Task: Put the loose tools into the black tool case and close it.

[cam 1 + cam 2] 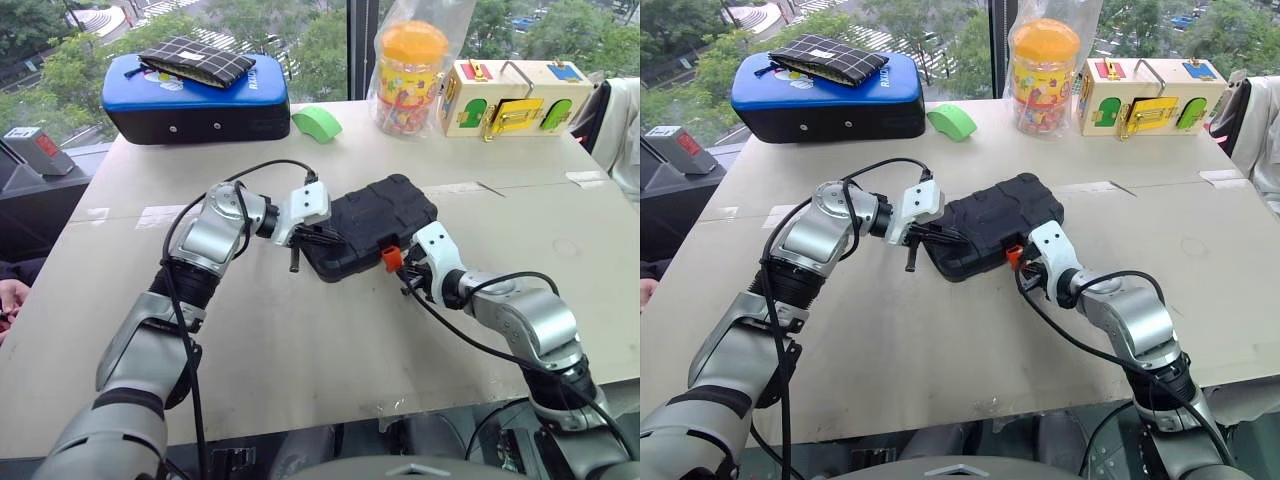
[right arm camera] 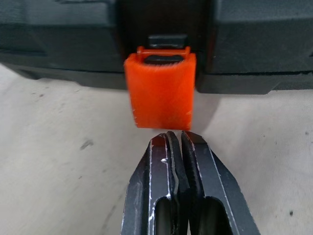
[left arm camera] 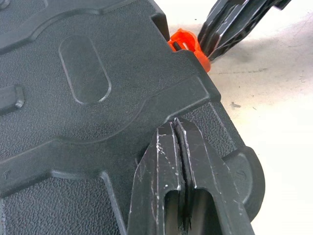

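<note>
The black tool case (image 1: pixel 372 215) lies shut in the middle of the table, its lid down. Its small orange latch (image 1: pixel 391 258) hangs from the near edge. My left gripper (image 1: pixel 326 238) is shut, and its tips rest on the lid near the case's left corner (image 3: pixel 175 128). My right gripper (image 1: pixel 406 274) is shut and empty, its tips just short of the orange latch (image 2: pixel 159 88), with a small gap between them. From the left wrist, the right gripper's fingers (image 3: pixel 230 24) stand beside the latch (image 3: pixel 188 45). The loose tools are out of view.
At the back left lies a blue rounded case (image 1: pixel 195 100) with a checkered pouch (image 1: pixel 195 62) on top. A green object (image 1: pixel 317 122), an orange-lidded jar (image 1: pixel 408 75) and a yellow wooden latch box (image 1: pixel 515 98) line the far edge. A person's hand (image 1: pixel 8 298) shows at far left.
</note>
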Action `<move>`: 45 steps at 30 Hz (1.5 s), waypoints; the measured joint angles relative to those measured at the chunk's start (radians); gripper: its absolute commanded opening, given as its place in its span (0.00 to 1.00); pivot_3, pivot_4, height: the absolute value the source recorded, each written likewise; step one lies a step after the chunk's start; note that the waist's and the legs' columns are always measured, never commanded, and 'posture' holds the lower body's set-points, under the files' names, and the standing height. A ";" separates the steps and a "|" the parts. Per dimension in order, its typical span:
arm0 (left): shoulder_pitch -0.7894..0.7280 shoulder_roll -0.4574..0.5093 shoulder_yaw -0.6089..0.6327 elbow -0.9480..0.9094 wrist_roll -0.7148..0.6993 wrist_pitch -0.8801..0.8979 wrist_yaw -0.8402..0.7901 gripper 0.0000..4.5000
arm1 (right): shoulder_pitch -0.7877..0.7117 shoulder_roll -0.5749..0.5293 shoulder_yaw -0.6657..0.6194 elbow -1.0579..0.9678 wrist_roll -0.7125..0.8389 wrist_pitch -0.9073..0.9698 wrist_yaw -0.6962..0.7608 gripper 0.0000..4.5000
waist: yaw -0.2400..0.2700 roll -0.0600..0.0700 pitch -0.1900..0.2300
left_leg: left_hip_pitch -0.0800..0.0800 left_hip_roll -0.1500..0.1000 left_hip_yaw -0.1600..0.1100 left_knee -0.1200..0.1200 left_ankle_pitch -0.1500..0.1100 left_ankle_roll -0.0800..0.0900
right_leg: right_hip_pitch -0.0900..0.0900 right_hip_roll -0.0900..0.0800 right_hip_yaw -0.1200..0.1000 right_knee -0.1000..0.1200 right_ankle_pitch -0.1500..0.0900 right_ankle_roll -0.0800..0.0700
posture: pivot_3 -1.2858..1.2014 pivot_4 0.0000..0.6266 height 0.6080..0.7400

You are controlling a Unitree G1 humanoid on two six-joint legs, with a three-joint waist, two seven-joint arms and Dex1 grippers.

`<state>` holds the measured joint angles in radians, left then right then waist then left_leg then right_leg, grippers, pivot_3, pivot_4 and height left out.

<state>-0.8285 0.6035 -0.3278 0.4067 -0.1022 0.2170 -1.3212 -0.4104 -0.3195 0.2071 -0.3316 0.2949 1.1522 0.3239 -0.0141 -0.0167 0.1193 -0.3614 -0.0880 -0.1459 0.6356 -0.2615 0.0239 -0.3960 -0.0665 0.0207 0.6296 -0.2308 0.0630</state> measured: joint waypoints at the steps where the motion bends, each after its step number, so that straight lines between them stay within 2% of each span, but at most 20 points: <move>1: 0.000 0.000 0.001 0.001 0.001 -0.002 0.000 0.00 | -0.005 0.003 0.002 0.007 -0.002 -0.005 0.000 0.02 | 0.000 0.000 0.000 | 0.000 0.000 0.000 0.000 -0.001 0.002 | 0.000 0.000 0.000 0.000 0.000 0.000 | 0.52 0.24 1.00; 7: 0.018 0.000 0.009 -0.004 0.002 -0.014 0.001 0.00 | -0.033 0.034 0.001 0.063 -0.009 -0.052 0.006 0.02 | -0.001 0.000 0.000 | 0.000 0.000 0.000 0.000 0.001 -0.001 | -0.001 0.000 0.001 0.001 0.000 0.000 | 0.52 0.24 1.00; 13: 0.031 0.000 0.015 -0.023 0.003 -0.011 0.013 0.00 | -0.030 0.047 -0.019 0.060 0.003 -0.048 0.016 0.02 | -0.002 0.000 0.000 | 0.000 0.000 0.000 0.000 -0.001 0.002 | -0.001 0.000 0.001 0.002 0.000 0.000 | 0.52 0.24 1.00; 28: 0.056 0.000 0.017 -0.148 0.027 0.129 0.039 0.00 | 0.030 0.108 -0.151 -0.053 0.095 0.000 0.018 0.02 | -0.003 0.001 0.000 | 0.000 0.000 0.000 0.000 -0.002 0.003 | -0.002 0.001 0.002 0.002 0.000 0.000 | 0.52 0.24 1.00; 34: 0.056 -0.008 0.010 -0.162 0.026 0.142 0.041 0.00 | 0.084 0.065 -0.124 -0.123 0.106 -0.001 0.021 0.02 | 0.003 0.001 -0.001 | -0.001 0.000 0.000 -0.001 -0.002 0.003 | -0.001 0.000 0.001 0.000 0.000 0.000 | 0.52 0.24 1.00; 38: 0.057 -0.005 0.010 -0.162 0.027 0.145 0.042 0.00 | 0.128 -0.003 -0.049 -0.122 0.090 0.000 0.030 0.02 | 0.001 0.001 -0.001 | 0.000 0.000 0.000 -0.001 -0.002 0.003 | -0.001 0.000 0.001 0.000 0.000 0.000 | 0.52 0.24 1.00; 45: 0.059 -0.004 0.008 -0.165 0.027 0.146 0.052 0.00 | 0.117 0.029 -0.016 -0.046 0.055 -0.057 0.011 0.02 | 0.001 0.001 -0.001 | 0.000 0.000 0.000 -0.001 -0.002 0.003 | -0.001 0.001 0.001 0.000 0.000 0.000 | 0.52 0.24 1.00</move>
<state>-0.7698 0.5991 -0.3196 0.2414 -0.0755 0.3628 -1.2689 -0.2929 -0.2909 0.1911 -0.3776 0.3494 1.0957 0.3345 -0.0133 -0.0161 0.1182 -0.3612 -0.0876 -0.1458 0.6347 -0.2631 0.0266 -0.3971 -0.0658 0.0215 0.6297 -0.2309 0.0631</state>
